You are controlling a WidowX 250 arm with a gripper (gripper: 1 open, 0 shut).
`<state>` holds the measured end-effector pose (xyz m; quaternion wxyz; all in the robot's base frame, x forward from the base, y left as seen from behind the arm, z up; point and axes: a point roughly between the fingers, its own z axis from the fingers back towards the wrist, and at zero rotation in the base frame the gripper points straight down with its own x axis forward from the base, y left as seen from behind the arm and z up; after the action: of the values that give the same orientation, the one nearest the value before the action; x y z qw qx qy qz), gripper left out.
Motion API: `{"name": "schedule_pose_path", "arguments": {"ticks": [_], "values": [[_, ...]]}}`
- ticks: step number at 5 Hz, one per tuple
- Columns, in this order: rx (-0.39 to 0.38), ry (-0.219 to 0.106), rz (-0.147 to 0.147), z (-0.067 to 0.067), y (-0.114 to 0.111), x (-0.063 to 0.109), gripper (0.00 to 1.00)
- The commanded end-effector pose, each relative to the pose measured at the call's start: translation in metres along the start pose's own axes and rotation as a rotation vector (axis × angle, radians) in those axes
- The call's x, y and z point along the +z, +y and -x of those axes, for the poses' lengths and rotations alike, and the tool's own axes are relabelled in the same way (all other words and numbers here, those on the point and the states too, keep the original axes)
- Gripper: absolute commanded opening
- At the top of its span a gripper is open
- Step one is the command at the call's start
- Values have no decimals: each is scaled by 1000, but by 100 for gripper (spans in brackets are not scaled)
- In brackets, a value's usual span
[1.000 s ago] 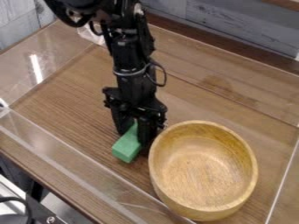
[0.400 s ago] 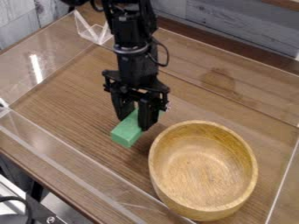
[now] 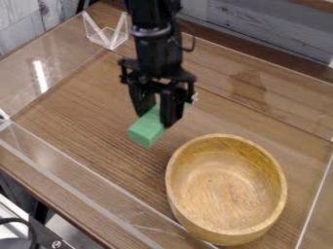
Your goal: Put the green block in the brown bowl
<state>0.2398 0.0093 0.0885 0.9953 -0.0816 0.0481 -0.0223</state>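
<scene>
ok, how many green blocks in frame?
1. The green block is pinched in the claw, lifted off the table, just left of the brown bowl. The bowl's inside shows empty; none seem hidden.

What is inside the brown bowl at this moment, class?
Nothing: the brown bowl shows only bare wood grain. The green block hangs beside it in the tool. The inner wall nearest the camera is hidden by the rim.

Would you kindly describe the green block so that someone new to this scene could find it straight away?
Start at the big wooden bowl on the table's near right. Just up and left of its rim, the black arm's hand points down, and the green block hangs gripped between its fingers, off the table. It is the only bright green thing in view.
</scene>
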Motion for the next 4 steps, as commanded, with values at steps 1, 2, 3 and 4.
{"name": "schedule_pose_path", "arguments": {"ticks": [1, 2, 3, 4], "values": [[-2, -95, -7, -13, -18, 36, 0], [7, -132, -4, -20, -29, 59, 0], [-41, -116, -3, -3, -70, 49, 0], [-94, -113, -5, 13, -119, 32, 0]]}}
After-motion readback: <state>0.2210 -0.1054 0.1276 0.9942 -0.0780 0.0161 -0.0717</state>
